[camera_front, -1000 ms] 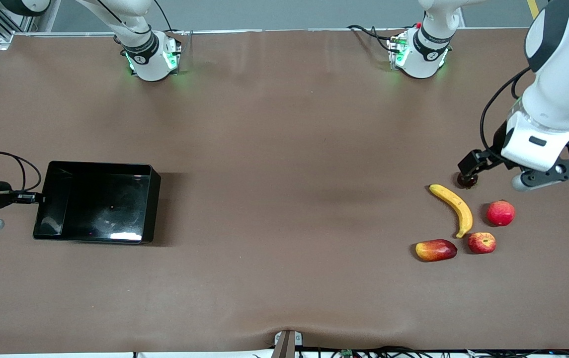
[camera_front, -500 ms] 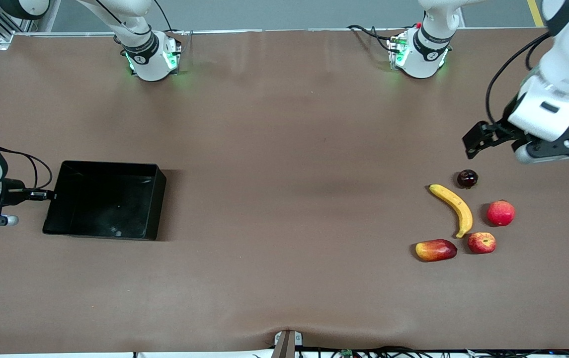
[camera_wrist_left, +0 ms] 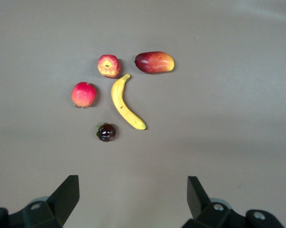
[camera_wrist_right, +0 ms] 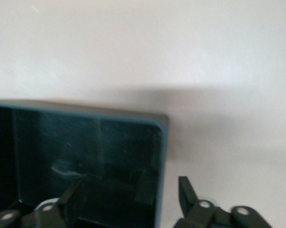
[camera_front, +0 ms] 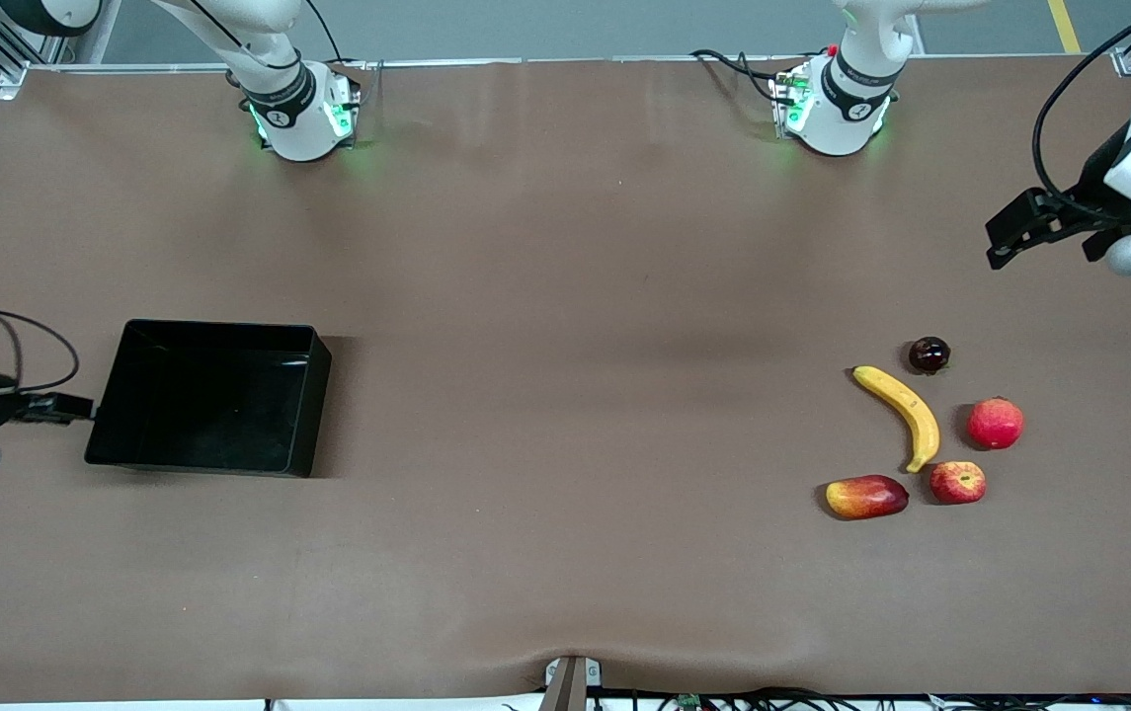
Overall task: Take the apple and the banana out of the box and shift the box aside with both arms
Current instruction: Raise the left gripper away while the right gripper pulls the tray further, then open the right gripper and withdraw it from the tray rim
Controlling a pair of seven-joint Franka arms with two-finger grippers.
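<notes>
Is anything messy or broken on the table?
Nothing is spilled or broken. The black box sits flat and empty. The only oddity: a small dark round fruit beside the banana, much darker than the others.

A robot lab: two white arms are bolted at the top of the frame onto a table under a brown cloth, with cables trailing along its edges.
</notes>
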